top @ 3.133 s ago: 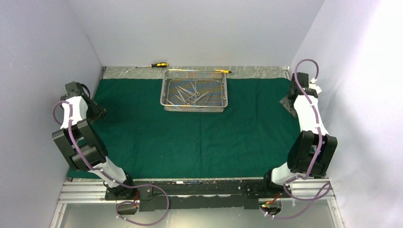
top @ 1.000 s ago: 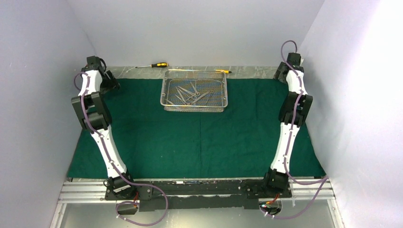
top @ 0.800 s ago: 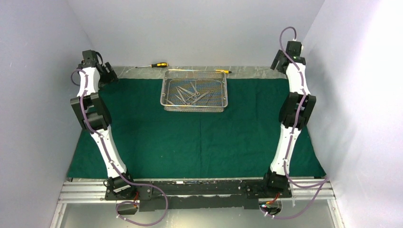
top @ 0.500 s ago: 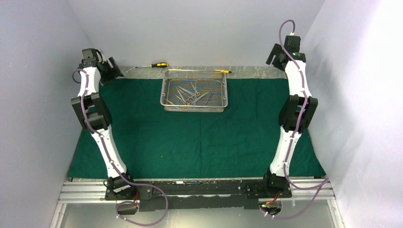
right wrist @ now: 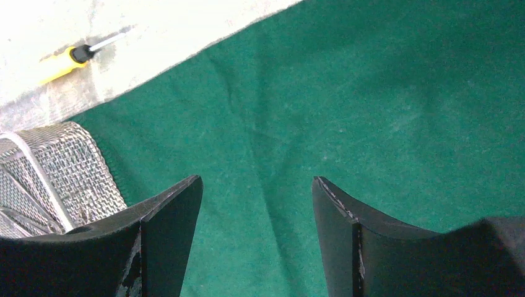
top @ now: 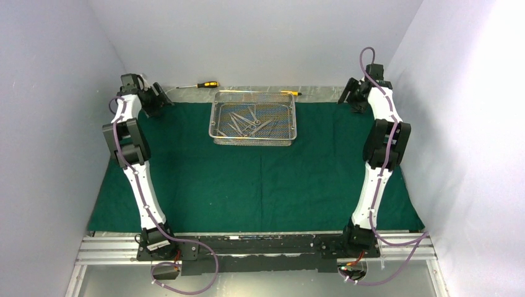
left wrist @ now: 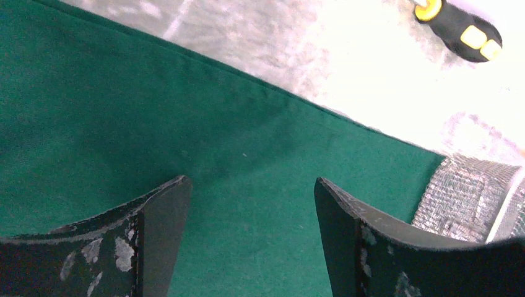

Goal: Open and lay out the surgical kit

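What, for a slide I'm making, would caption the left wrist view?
Open left gripper over the green drape near its far edge, mesh tray corner nearby, yellow-and-black screwdriver on the table beyond.

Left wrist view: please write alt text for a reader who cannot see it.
The open left gripper hovers over the dark green cloth, holding nothing. Past the cloth's far edge, a yellow-and-black screwdriver handle lies on the table; a wire-mesh tray corner shows at right.

**Two white-and-black arms with purple cables**

The left arm (top: pixel 137 179) and right arm (top: pixel 373 179) have white link shells with black joint housings. A purple cable (top: pixel 217 265) loops along each from the black base rail (top: pixel 247 247). The fingers (left wrist: pixel 155 241) of the left gripper (left wrist: pixel 251 185) and right gripper (right wrist: pixel 256 181) are black curved blades, scuffed grey-white.
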Tool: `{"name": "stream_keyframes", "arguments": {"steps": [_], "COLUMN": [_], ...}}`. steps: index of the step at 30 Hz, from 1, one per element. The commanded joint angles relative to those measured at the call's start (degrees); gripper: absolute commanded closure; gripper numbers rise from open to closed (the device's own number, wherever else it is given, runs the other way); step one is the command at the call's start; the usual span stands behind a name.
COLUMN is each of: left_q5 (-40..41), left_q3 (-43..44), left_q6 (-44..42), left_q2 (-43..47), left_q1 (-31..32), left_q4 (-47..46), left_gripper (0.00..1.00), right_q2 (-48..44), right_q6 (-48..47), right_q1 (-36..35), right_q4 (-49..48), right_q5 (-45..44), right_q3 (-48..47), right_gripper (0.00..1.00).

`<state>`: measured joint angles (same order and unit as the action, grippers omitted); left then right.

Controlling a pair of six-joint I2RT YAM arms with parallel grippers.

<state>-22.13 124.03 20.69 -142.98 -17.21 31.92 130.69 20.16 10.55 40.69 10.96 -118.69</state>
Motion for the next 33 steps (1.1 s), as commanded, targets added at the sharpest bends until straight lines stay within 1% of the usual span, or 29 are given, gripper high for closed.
{"name": "stream_keyframes", "arguments": {"steps": [1, 5, 9, 11, 14, 16, 18, 21, 25, 30, 33], "left_q5": [1.28, 7.8, 12.46, 16.22, 23.63, 26.08, 25.66, 22.85, 14.85, 10.23, 9.27], "left_q3": [1.58, 3.59, 10.43, 12.16, 10.25, 9.02, 9.47, 10.79, 11.06, 7.33, 5.1], "left_q6": [0.33, -2.04, -1.43, -2.21, -4.41, -5.43, -6.24, -8.46, -10.06, -8.54, -8.51], "left_q2": [-2.23, -4.38, -8.79, -9.82, -9.03, -8.38, -7.97, -6.52, -2.14, 4.94, 9.58], "left_q1": [-0.82, -2.06, -4.22, -4.91, -5.7, -6.52, -7.13, -7.01, -6.25, -5.13, -4.01], "left_q4": [-2.12, -1.55, 0.8, 2.64, 2.82, 2.62, 2.98, 2.45, 1.19, 0.0, 1.59], "left_gripper": [0.21, 0.21, 0.21, 0.22, 0.21, 0.21, 0.21, 0.2, 0.18, 0.16, 0.16], "right_q2": [-0.37, -0.35, 0.7, 1.73, 2.0, 1.85, 2.03, 2.8, 1.49, -2.19, -5.81], "right_q6": [0.43, -0.07, -0.88, -0.92, -0.38, 0.14, 0.67, 1.01, 0.72, -0.48, -1.43], "right_q1": [0.31, 0.81, 1.27, 1.4, 1.49, 1.5, 1.51, 1.5, 1.57, 1.82, 1.85], "right_q4": [-1.22, 0.26, 3.09, 5.31, 5.79, 5.55, 6.28, 9.52, 11.41, 12.58, 14.12], "right_q5": [1.0, -0.37, -1.37, -2.41, -2.78, -2.91, -3.43, -5.24, -8.84, -11.59, -14.91], "right_q3": [0.48, 0.17, -2.35, -4.94, -6.09, -6.01, -6.37, -8.88, -9.13, -7.57, -4.08], "right_gripper": [0.31, 0.31, 0.31, 0.31, 0.31, 0.31, 0.31, 0.31, 0.3, 0.29, 0.29]}}
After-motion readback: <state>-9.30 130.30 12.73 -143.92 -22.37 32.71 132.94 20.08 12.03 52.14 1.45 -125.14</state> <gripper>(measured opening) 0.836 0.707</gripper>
